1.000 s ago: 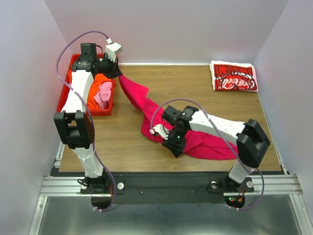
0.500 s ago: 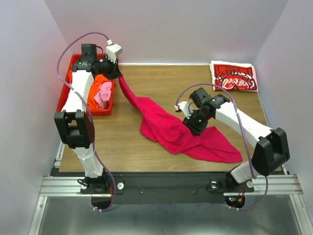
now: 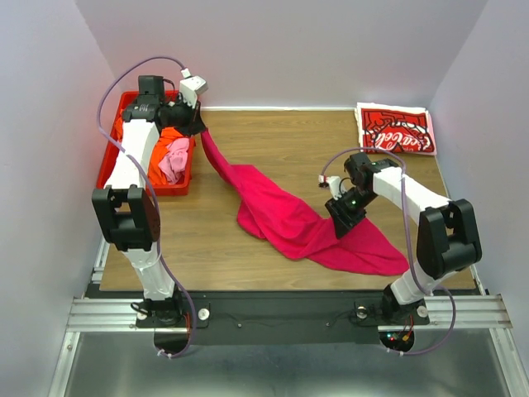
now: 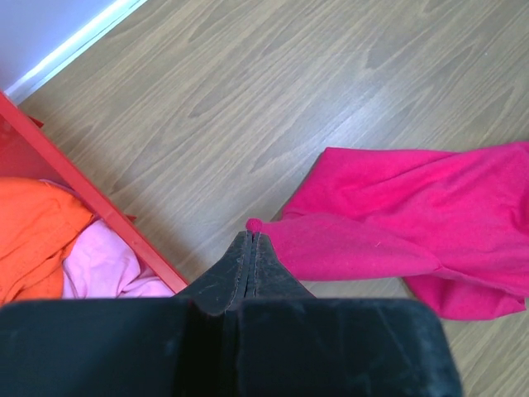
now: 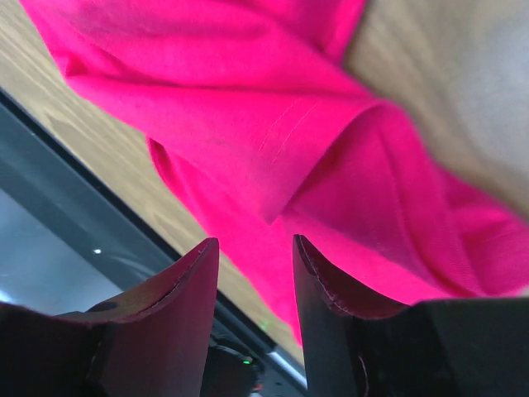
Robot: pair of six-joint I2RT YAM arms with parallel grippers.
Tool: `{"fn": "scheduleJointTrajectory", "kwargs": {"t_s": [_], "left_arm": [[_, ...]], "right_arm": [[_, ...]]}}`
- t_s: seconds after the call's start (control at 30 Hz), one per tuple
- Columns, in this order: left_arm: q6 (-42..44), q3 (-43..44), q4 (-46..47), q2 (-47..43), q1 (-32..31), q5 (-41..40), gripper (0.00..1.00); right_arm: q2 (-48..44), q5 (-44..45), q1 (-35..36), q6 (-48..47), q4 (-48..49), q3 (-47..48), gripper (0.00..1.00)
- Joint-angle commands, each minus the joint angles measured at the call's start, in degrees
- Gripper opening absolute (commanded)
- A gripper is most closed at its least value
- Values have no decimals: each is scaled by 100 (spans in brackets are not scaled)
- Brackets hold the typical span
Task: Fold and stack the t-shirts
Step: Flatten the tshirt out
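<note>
The magenta-pink t-shirt lies crumpled across the middle of the table, one end stretched up toward the bin. My left gripper is shut on that end; in the left wrist view a bit of pink cloth pokes out at its closed fingertips. My right gripper is open and empty, just above the shirt's near right part. The folded red-and-white Coca-Cola shirt lies at the far right corner. The orange shirt and the light pink shirt are in the red bin.
The red plastic bin stands at the far left, under my left arm; its edge shows in the left wrist view. White walls enclose the table on three sides. The table's black front rail shows below the right gripper.
My right arm has swung from the shirt's left-middle out to the right and let it go. The shirt has been pulled out flatter toward the near right. The left gripper kept its hold.
</note>
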Motion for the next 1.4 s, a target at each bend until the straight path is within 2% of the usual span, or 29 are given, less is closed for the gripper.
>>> {"fn": "scheduleJointTrajectory", "kwargs": {"t_s": [0.0, 0.27, 0.8, 0.93, 1.03, 1.07, 1.13, 1.17, 1.3, 1.37], "left_arm": [[28, -95, 146, -116, -18, 117, 0], [28, -60, 155, -99, -18, 82, 0], [63, -139, 216, 7, -18, 29, 0], [72, -113, 216, 33, -18, 29, 0], [45, -78, 225, 77, -18, 47, 0], [37, -60, 225, 77, -18, 55, 0], [19, -34, 216, 77, -10, 82, 0], [19, -16, 199, 60, -18, 82, 0], [10, 28, 155, -46, 25, 117, 0], [-16, 115, 85, -125, 95, 161, 0]], "right_arm": [[-142, -264, -89, 414, 44, -20, 47], [367, -131, -89, 513, 27, 16, 50], [1133, -773, -98, 117, -149, 59, 49], [1116, -834, -89, 38, -350, 147, 45], [1072, -808, -89, -59, -518, 227, 34], [1028, -782, -89, -76, -553, 235, 23], [975, -747, -106, -77, -632, 270, 13], [940, -738, -159, -68, -667, 305, 3], [747, -729, -606, -138, -1009, 788, 1], [615, -677, -1079, -199, -1308, 1455, 1]]}}
